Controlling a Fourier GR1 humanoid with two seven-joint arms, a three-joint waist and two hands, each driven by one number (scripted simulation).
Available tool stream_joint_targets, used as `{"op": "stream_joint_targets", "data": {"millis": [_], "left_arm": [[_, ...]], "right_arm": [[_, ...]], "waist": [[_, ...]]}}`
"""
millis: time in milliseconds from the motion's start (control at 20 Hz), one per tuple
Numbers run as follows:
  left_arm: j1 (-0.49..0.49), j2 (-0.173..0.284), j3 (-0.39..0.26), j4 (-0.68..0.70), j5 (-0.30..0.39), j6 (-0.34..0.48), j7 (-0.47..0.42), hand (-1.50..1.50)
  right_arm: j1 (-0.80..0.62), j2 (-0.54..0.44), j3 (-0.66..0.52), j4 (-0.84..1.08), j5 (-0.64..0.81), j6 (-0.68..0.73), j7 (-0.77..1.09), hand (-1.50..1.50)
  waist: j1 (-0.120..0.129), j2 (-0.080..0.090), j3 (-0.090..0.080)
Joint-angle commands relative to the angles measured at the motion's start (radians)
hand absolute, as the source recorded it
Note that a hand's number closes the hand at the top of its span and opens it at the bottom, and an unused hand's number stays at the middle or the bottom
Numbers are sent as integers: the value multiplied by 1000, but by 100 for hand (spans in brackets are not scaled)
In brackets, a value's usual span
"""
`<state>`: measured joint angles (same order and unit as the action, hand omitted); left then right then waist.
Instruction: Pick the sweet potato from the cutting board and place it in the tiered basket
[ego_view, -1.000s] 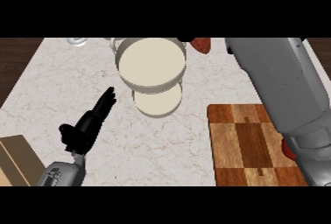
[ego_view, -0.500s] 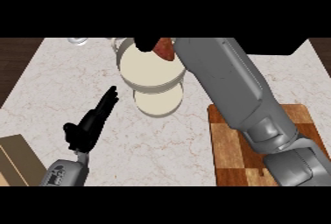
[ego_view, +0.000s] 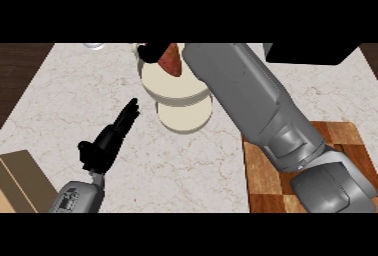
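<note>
The reddish-brown sweet potato (ego_view: 172, 61) hangs over the upper tray of the cream tiered basket (ego_view: 173, 85), held by my right hand (ego_view: 153, 50), whose black fingers curl round its far end. My right forearm stretches from the lower right across to the basket and hides part of its right side. The basket's lower tray (ego_view: 184, 116) shows nearer to me. The wooden cutting board (ego_view: 266, 175) lies at the right, partly under the arm. My left hand (ego_view: 107, 142) rests open at the lower left, fingers pointing up and away.
A tan wooden block (ego_view: 22, 180) sits at the lower left corner of the marble counter (ego_view: 74, 90). A dark box (ego_view: 306, 52) stands at the back right. A small pale object (ego_view: 94, 46) lies at the back edge.
My right arm has swung left, carrying the sweet potato from the back right to above the basket's upper tray. The left hand has stayed put.
</note>
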<state>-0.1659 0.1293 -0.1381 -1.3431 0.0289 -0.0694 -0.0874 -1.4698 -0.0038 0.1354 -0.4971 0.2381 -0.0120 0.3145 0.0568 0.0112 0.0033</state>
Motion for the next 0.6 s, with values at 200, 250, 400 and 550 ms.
{"op": "stream_joint_targets", "data": {"millis": [200,250,400,550], "left_arm": [[-25,2,9,18,11,-21,15,0],[16,-8,0,25,4,-19,-32,0],[-8,6,26,24,14,-22,5,0],[24,-19,17,27,-8,8,-19,0]], "right_arm": [[-29,4,-46,82,-281,54,215,-150],[-56,4,-78,87,-309,48,218,-150],[-68,4,-75,96,-372,-4,232,-150],[-4,4,-40,35,-391,-80,175,-150]], "waist": [[11,-2,-6],[10,0,-6],[3,0,-5],[-25,-8,-4]]}}
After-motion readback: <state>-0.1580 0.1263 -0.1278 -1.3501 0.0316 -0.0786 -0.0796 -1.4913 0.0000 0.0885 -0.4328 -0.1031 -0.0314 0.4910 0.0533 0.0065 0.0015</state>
